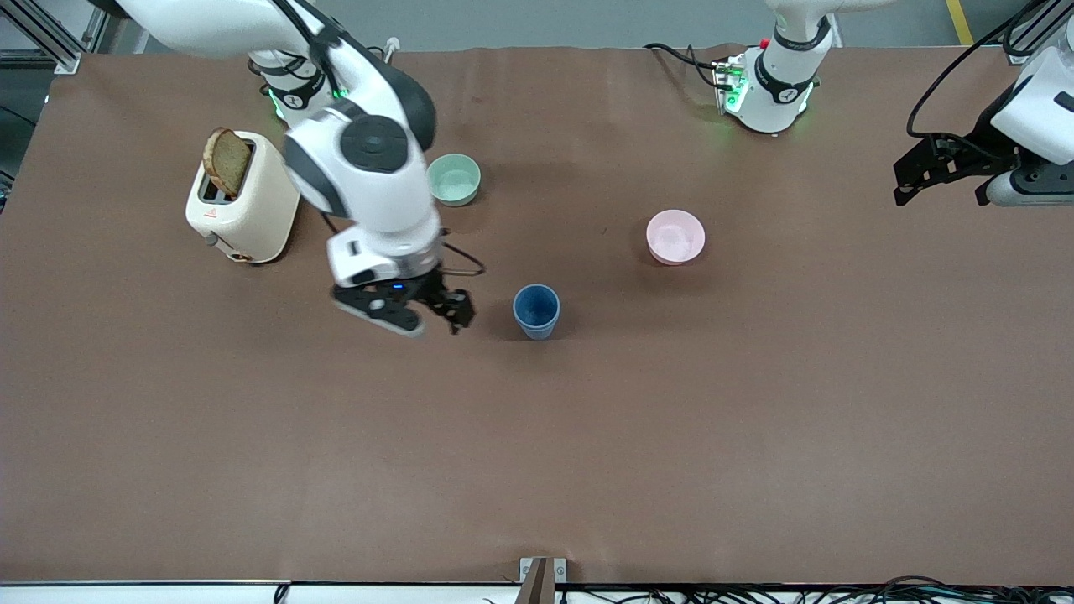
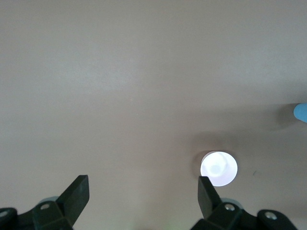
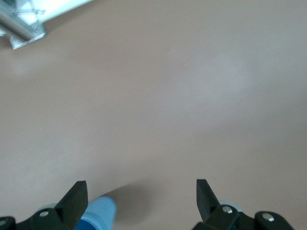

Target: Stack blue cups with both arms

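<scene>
A matte blue tapered cup (image 1: 536, 310) is seen upright, mouth up, mid-table; the pink bowl (image 1: 675, 236) lies at its two o'clock.

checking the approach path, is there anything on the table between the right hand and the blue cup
Nothing: in the front view only bare brown table shows between the open right hand and the blue cup. The pale green bowl sits farther from the camera, off that line.

My gripper (image 3: 139, 197): I am holding my fingers (image 3: 76, 196) spread wide over the brown table (image 3: 168, 96).
Blue cup (image 3: 100, 214): it is sitting just beside one fingertip, casting a shadow.
Metal frame (image 3: 21, 26): it is showing at the table's edge.
</scene>
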